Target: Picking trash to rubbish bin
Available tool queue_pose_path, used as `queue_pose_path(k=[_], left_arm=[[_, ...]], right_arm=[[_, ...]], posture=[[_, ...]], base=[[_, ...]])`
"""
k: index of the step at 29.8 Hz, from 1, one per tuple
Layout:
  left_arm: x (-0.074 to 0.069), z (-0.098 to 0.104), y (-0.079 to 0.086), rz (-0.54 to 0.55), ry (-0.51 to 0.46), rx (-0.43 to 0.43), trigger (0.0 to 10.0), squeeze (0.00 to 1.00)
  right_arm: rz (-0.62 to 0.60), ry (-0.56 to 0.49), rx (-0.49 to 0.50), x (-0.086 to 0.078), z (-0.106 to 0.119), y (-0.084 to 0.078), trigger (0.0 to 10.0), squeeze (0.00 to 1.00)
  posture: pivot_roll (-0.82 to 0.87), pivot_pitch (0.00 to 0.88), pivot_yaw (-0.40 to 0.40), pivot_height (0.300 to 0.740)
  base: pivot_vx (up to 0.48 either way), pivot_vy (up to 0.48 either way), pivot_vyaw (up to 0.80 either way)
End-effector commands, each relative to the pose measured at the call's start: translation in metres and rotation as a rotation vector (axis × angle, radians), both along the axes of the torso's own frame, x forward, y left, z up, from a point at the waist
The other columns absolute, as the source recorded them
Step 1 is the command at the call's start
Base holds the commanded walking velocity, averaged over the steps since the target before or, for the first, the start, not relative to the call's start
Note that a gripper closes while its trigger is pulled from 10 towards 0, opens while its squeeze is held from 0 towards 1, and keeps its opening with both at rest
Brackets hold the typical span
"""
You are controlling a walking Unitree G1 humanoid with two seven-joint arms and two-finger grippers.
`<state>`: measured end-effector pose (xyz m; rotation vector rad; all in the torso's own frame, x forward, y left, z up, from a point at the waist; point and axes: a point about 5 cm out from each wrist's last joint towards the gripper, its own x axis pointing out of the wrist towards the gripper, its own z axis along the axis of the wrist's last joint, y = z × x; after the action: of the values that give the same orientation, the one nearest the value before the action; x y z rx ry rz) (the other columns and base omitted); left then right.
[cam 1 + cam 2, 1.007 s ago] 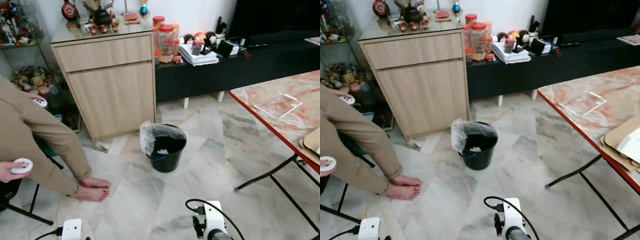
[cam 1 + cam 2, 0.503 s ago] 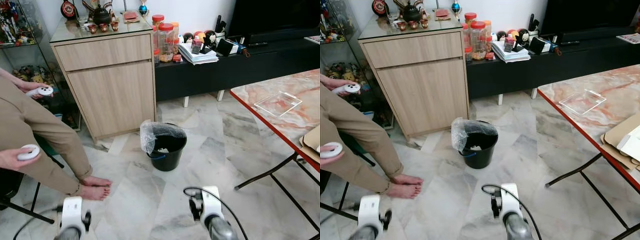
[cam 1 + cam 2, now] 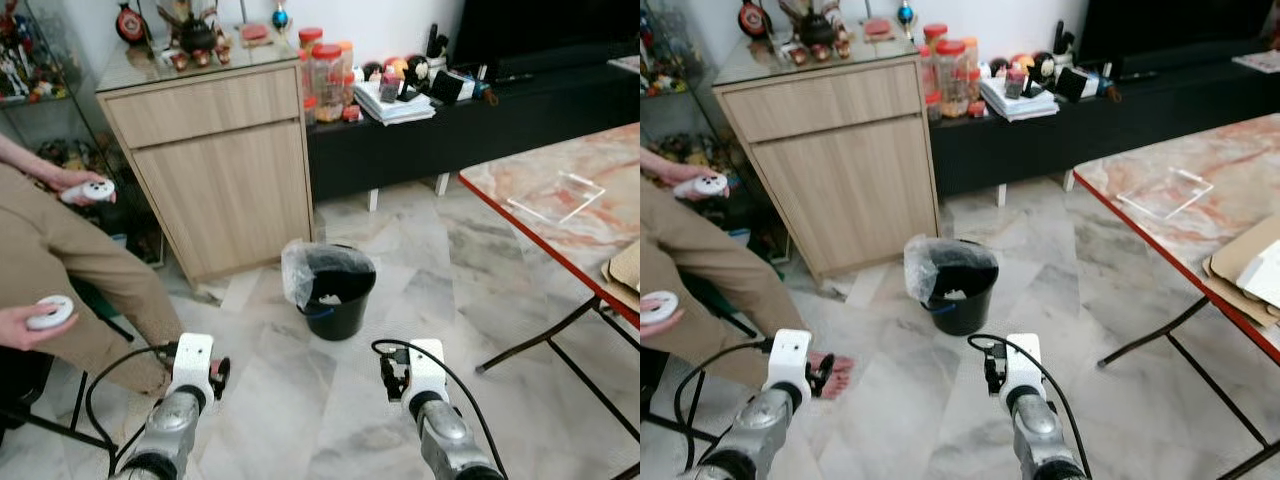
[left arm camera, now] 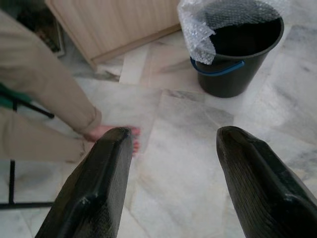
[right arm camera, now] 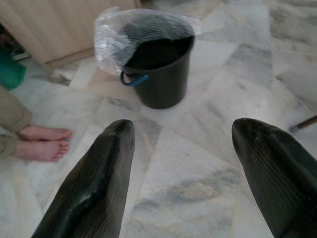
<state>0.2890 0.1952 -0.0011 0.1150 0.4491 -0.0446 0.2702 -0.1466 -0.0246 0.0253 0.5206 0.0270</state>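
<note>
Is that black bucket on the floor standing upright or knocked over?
Upright. The bucket sits on its base on the floor, mouth facing up, with bubble wrap draped over one side of its rim.

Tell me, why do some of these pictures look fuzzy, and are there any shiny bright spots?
In the right wrist view the black bucket and its crinkly plastic wrap look soft and blurry. In the left wrist view the two black fingers are close up and a bit fuzzy. In the left eye view the pale marble floor shines with daylight, and the shelf corner at the left edge is smeared.
</note>
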Motion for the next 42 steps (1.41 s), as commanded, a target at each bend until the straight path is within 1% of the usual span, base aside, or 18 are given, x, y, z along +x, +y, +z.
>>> queue_pose_path(k=[1,6,8,10,12,14,17,20,21,23,24,27,31,33,34,36,38,42], left_arm=[[-0.001,-0.003,0.0,-0.013,0.032,0.008,10.0,0.0],[0.001,-0.002,0.0,-0.013,0.039,0.01,10.0,0.0],[0.002,-0.001,0.002,-0.007,0.04,0.015,10.0,0.0],[0.002,-0.001,0.004,0.01,0.04,0.015,10.0,0.0],[0.001,-0.001,0.009,0.046,0.042,0.004,10.0,0.0],[-0.002,-0.003,0.012,0.067,0.045,0.003,10.0,0.0],[-0.006,-0.006,0.015,0.102,0.048,-0.009,10.0,0.0],[-0.01,-0.009,0.015,0.12,0.057,-0.016,10.0,0.0],[-0.013,-0.011,0.017,0.13,0.064,-0.018,10.0,0.0],[-0.013,-0.012,0.017,0.131,0.065,-0.018,10.0,0.0],[-0.021,-0.018,0.016,0.161,0.076,-0.035,10.0,0.0],[-0.029,-0.025,0.013,0.184,0.094,-0.049,10.0,0.0],[-0.034,-0.03,0.004,0.178,0.107,-0.069,10.0,0.0],[-0.034,-0.031,0.001,0.174,0.113,-0.073,10.0,0.0],[-0.036,-0.033,-0.003,0.169,0.12,-0.078,10.0,0.0],[-0.038,-0.036,-0.008,0.154,0.133,-0.079,10.0,0.0],[-0.04,-0.038,-0.011,0.136,0.151,-0.075,10.0,0.0],[-0.042,-0.04,-0.01,0.13,0.165,-0.071,10.0,0.0]], right_arm=[[-0.027,0.003,0.009,-0.004,-0.003,-0.001,10.0,0.0],[-0.039,0.029,0.008,-0.008,-0.007,-0.003,10.0,0.0],[-0.033,0.047,0.002,-0.009,-0.009,-0.001,10.0,0.0],[-0.034,0.05,0.008,-0.009,-0.008,0.0,10.0,0.0],[-0.028,0.056,0.012,-0.008,-0.008,0.001,10.0,0.0],[-0.01,0.06,0.009,-0.008,-0.008,0.001,10.0,0.0],[0.021,0.066,-0.006,-0.008,-0.009,0.0,10.0,0.0],[0.038,0.073,-0.017,-0.009,-0.009,-0.003,10.0,0.0],[0.046,0.076,-0.023,-0.009,-0.01,-0.004,10.0,0.0],[0.046,0.077,-0.024,-0.009,-0.01,-0.004,10.0,0.0],[0.064,0.086,-0.038,-0.011,-0.011,-0.009,10.0,0.0],[0.073,0.096,-0.052,-0.014,-0.013,-0.015,10.0,0.0],[0.071,0.107,-0.07,-0.017,-0.014,-0.024,10.0,0.0],[0.068,0.108,-0.073,-0.018,-0.015,-0.026,10.0,0.0],[0.062,0.111,-0.078,-0.02,-0.015,-0.031,10.0,0.0],[0.058,0.116,-0.085,-0.022,-0.016,-0.035,10.0,0.0],[0.037,0.127,-0.087,-0.025,-0.018,-0.038,10.0,0.0],[0.027,0.138,-0.086,-0.028,-0.02,-0.039,10.0,0.0]], posture=[[-0.1,0.0,0.117,0.74],[-0.09,0.0,0.115,0.74],[-0.08,0.0,0.111,0.74],[-0.08,0.0,0.108,0.74],[-0.07,0.0,0.088,0.74],[-0.06,0.0,0.05,0.74],[-0.05,0.0,0.029,0.74],[-0.04,0.0,-0.013,0.74],[-0.04,0.0,-0.013,0.74],[-0.04,0.0,-0.013,0.74],[-0.04,0.0,-0.063,0.74],[-0.05,0.0,-0.073,0.74],[-0.06,0.0,-0.082,0.74],[-0.07,0.0,-0.083,0.74],[-0.08,0.0,-0.084,0.74],[-0.08,0.0,-0.079,0.74],[-0.09,0.0,-0.068,0.74],[-0.1,0.0,-0.063,0.74]], base=[[0.0,0.0,0.0],[0.0,0.0,0.0],[0.0,0.0,0.0],[0.0,0.0,0.0],[0.0,0.0,0.0],[0.0,0.0,0.0],[0.0,0.0,0.0],[0.0,0.0,0.0],[0.0,0.0,0.0],[0.0,0.0,0.0],[0.0,0.0,0.0],[0.0,0.0,0.0],[0.0,0.0,0.0],[0.0,0.0,0.0],[0.0,0.0,0.0],[0.0,0.0,0.0],[0.0,0.0,0.0],[0.0,0.0,0.0]])
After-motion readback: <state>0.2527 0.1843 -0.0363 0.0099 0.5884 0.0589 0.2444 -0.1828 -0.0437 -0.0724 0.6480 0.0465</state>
